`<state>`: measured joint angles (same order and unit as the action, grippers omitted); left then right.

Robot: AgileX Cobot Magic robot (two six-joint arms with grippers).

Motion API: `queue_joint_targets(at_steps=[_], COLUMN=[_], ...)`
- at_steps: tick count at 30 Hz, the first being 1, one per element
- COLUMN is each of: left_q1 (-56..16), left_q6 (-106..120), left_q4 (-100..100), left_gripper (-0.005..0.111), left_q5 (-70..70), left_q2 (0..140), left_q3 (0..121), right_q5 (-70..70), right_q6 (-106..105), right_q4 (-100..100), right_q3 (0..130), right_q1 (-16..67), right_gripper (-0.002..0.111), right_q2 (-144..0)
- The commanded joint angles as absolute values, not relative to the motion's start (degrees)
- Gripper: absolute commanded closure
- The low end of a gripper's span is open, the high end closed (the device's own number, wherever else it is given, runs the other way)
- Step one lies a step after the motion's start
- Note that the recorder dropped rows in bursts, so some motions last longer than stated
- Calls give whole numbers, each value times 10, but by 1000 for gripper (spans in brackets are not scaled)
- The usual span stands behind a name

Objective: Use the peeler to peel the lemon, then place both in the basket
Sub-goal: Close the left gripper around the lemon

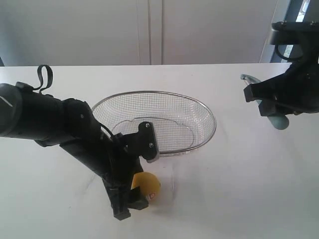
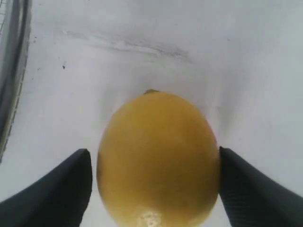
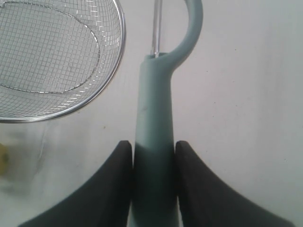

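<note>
Lemon (image 2: 158, 142) on table (image 1: 239, 189), straddled by part-open left gripper (image 2: 154, 153), not yet clamped. Right gripper (image 3: 152, 146) clamps peeler (image 3: 154, 104) handle. Advise: close squarely across middle; round fruit may roll.

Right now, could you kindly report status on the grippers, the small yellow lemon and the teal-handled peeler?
Left gripper straddling small yellow lemon on table, grip unconfirmed. Right gripper shut on teal-handled peeler. Silver wire-mesh basket empty, nothing in the way.

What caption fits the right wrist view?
The right hand clamps the handle of the teal peeler, wire basket nearby on the table.
</note>
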<state>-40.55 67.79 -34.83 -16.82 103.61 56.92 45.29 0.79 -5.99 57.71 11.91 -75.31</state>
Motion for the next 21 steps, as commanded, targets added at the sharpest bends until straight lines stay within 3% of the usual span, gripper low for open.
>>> queue_joint_targets(at_steps=[1,7,14,21], left_q1=[-408,-408,-408,-408], left_q6=[682,682,643,638], left_q4=[-357,-357,-360,-360], left_gripper=[34,63,107,107], left_q5=[-174,-172,-176,-194], left_q2=[1034,1034,1033,1022], left_q3=[567,567,567,567], right_q5=[446,447,455,464], right_q6=[9,9,0,0], right_q4=[-57,-57,-77,-78], right_q3=[576,576,576,576], right_q1=[114,114,114,114], right_gripper=[108,108,108,108], right_q2=[-749,-749,-749,-749])
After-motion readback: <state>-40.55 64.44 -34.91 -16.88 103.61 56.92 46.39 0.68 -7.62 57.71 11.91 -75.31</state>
